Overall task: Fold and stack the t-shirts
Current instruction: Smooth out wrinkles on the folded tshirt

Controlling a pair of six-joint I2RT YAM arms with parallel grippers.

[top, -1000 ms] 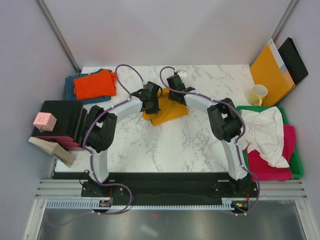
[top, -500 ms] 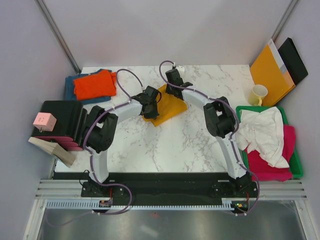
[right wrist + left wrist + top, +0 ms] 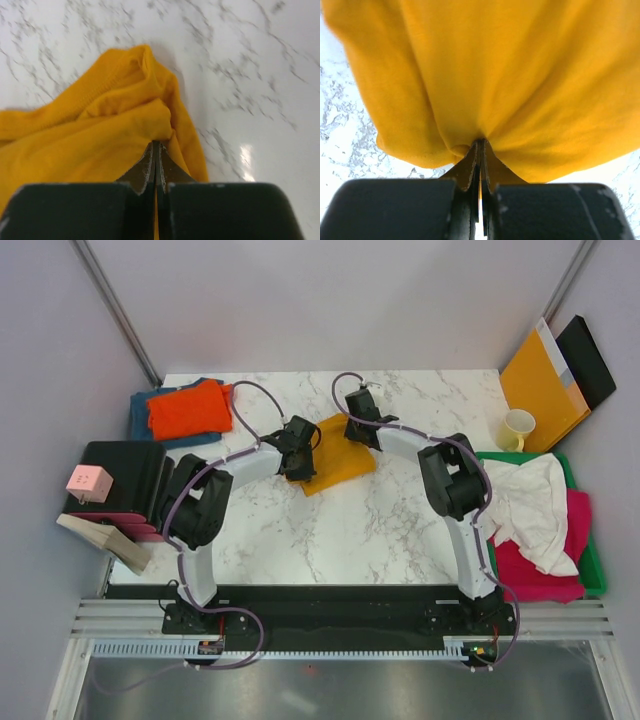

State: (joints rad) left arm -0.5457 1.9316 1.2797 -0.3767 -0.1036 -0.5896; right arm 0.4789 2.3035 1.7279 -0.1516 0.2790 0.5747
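The mustard-yellow t-shirt (image 3: 338, 452) lies folded small on the marble table (image 3: 330, 530), at the back middle. My left gripper (image 3: 297, 454) is shut on its left edge; in the left wrist view the cloth (image 3: 510, 75) bunches into the closed tips (image 3: 480, 146). My right gripper (image 3: 361, 424) is shut on its far right corner; the right wrist view shows the cloth (image 3: 90, 135) pinched at the tips (image 3: 156, 145). An orange t-shirt (image 3: 188, 408) lies folded on a teal-blue one (image 3: 140, 412) at the back left. White (image 3: 525, 505) and magenta (image 3: 540, 575) t-shirts lie crumpled in the green bin (image 3: 592, 560) at the right.
A black and pink box stack (image 3: 120, 490) with a small pink cube (image 3: 88, 481) stands at the left edge. A cream mug (image 3: 517, 428), an orange-brown envelope (image 3: 543, 382) and a black folder (image 3: 588, 360) are at the back right.
The right gripper has moved: first toward the back left, then right again. The right gripper has shifted right and slightly nearer over the last half second.
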